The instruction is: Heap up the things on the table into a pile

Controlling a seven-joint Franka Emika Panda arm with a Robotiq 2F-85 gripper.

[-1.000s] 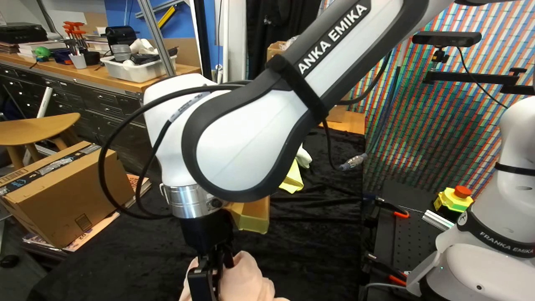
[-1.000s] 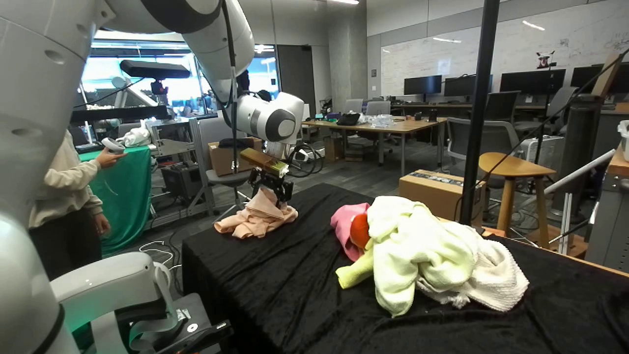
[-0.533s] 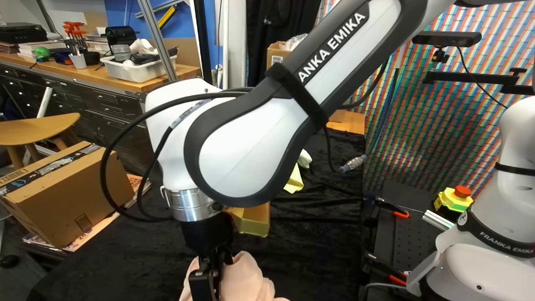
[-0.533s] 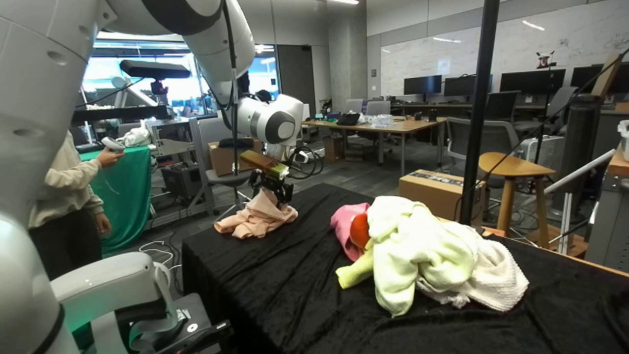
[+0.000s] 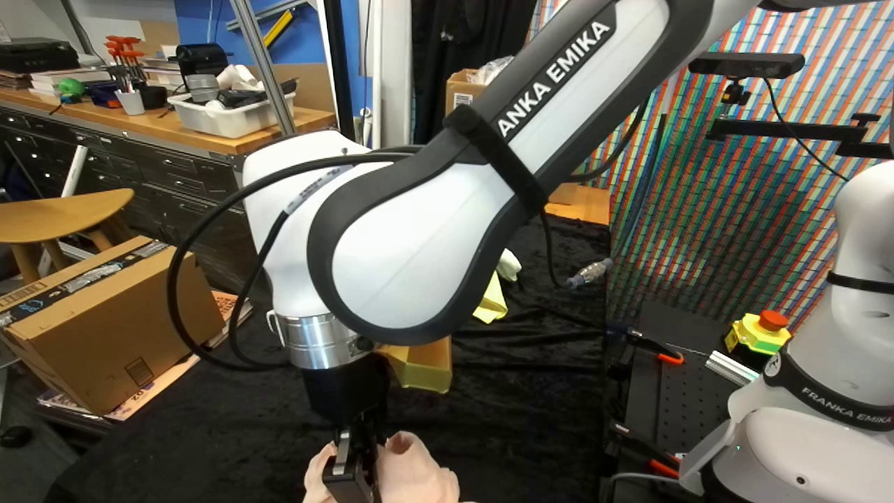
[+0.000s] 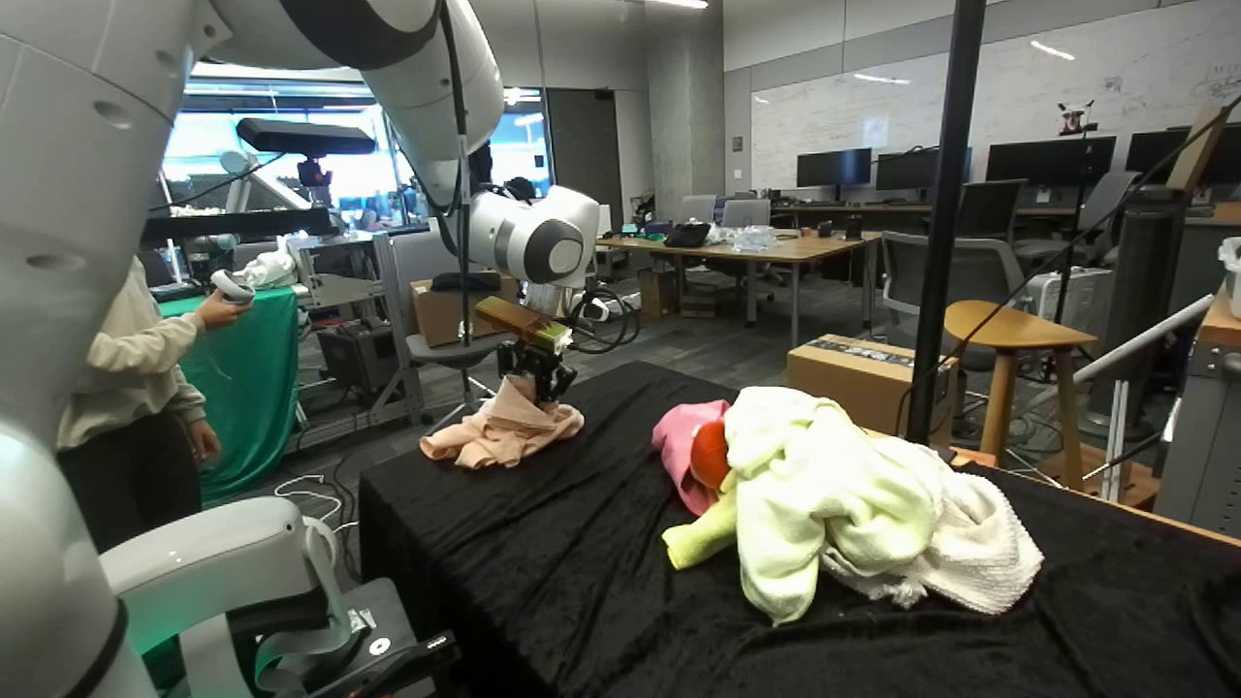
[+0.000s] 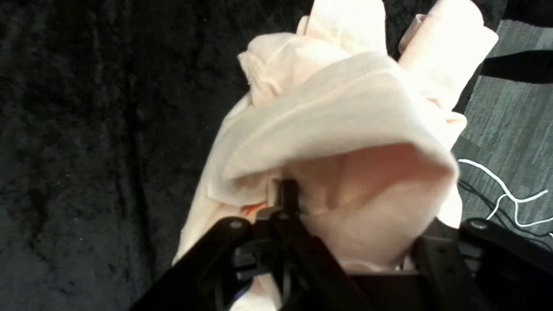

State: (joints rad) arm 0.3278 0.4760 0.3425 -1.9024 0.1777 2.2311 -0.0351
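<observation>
Over black fabric point(image 6: 601, 601), the tool point(image 6: 537, 380) has narrowed around the peach cloth point(image 6: 496, 436); whether it grips is unclear.

white arm point(image 5: 419, 258), looping black cable point(image 5: 172, 286)

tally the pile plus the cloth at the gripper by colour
peach cloth: 1
pink thing: 1
red thing: 1
yellow piece: 1
pale lime cloth: 1
off-white cloth: 1
total: 6 showing, if the yellow piece is separate
</observation>
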